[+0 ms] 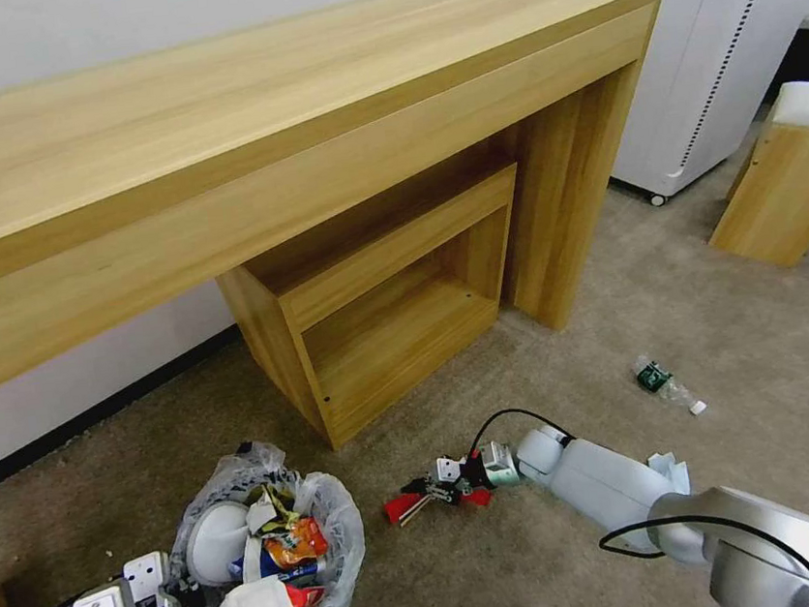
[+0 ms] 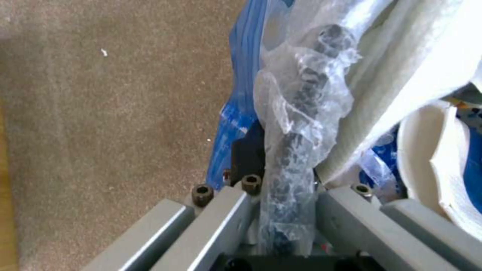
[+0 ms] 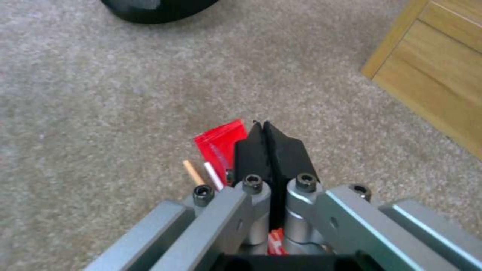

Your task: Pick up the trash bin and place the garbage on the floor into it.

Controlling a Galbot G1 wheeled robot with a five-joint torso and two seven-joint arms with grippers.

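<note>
The trash bin [image 1: 345, 536], lined with a crinkly whitish bag, is at the lower left of the head view and holds white slippers, an orange packet, a blue carton and white paper. My left gripper [image 1: 169, 591] is shut on its bag-covered rim [image 2: 296, 150]. My right gripper [image 1: 438, 493] hangs low over the tan carpet floor [image 1: 552, 569], right of the bin. Its black fingers [image 3: 251, 154] are shut and empty over a red wrapper [image 3: 218, 141], with a wooden stick [image 3: 193, 172] just beside it. A green-label bottle [image 1: 665, 381] and crumpled white paper [image 1: 669, 470] lie on the floor to the right.
A long wooden desk [image 1: 257, 116] stands against the wall with a low open cabinet [image 1: 387, 325] under it. At the right are a white appliance on wheels [image 1: 716, 44] and a wooden stool [image 1: 789, 172]. Open carpet lies between the bin and the bottle.
</note>
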